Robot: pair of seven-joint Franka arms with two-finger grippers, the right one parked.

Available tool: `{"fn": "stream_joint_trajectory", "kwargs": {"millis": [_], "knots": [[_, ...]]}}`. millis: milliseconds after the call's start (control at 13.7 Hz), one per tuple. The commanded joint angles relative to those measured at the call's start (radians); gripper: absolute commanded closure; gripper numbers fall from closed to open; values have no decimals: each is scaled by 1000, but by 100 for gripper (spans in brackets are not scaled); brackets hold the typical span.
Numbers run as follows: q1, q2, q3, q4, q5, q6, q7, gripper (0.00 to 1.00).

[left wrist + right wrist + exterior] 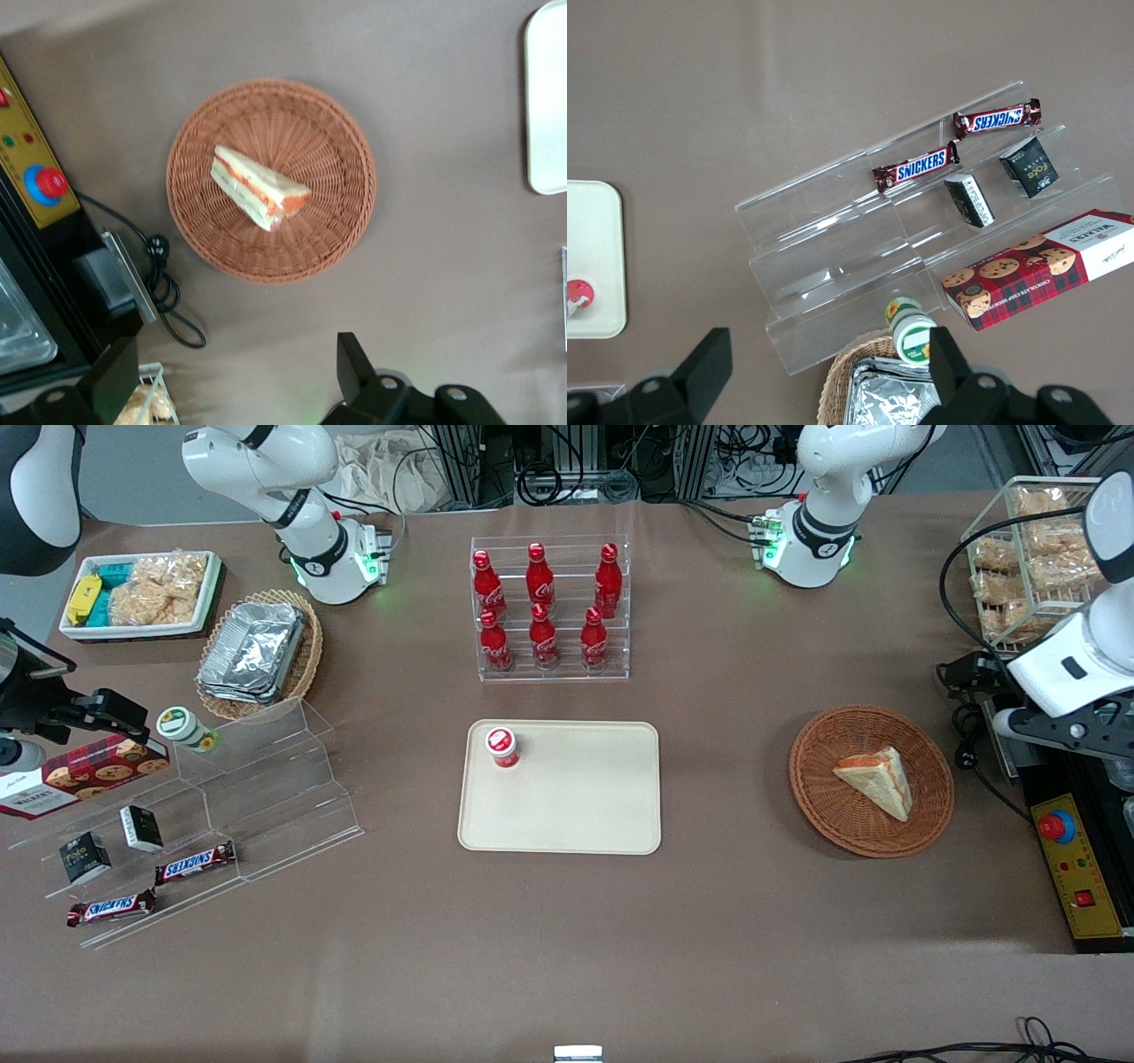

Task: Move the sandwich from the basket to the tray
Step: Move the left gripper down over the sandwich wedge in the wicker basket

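My gripper (235, 376) hangs wide open and empty well above the table beside the basket (872, 780), so I should centre over the sandwich (877, 779) lying in it and straddle its bread faces before descending.

I saw the sandwich (877, 779) lying in the basket (819, 797) toward the working arm's end of the tabletop (567, 939), well apart from the tray (585, 806); my claw (235, 381) hung open above, beside the basket.
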Motion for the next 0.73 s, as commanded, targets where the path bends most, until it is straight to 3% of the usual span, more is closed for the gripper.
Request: {"fn": "stream_joint_trajectory", "kwargs": {"millis": [0,220,366,439,659], "knots": [[5,51,-6,65,-15,-42,16,0],[2,65,-6,66,2,-44,-63,0],[0,73,-6,24,-6,-42,-334,0],[3,73,-6,-15,-18,-21,-536,0],[37,4,-5,-227,-18,186,-607,0]]}}
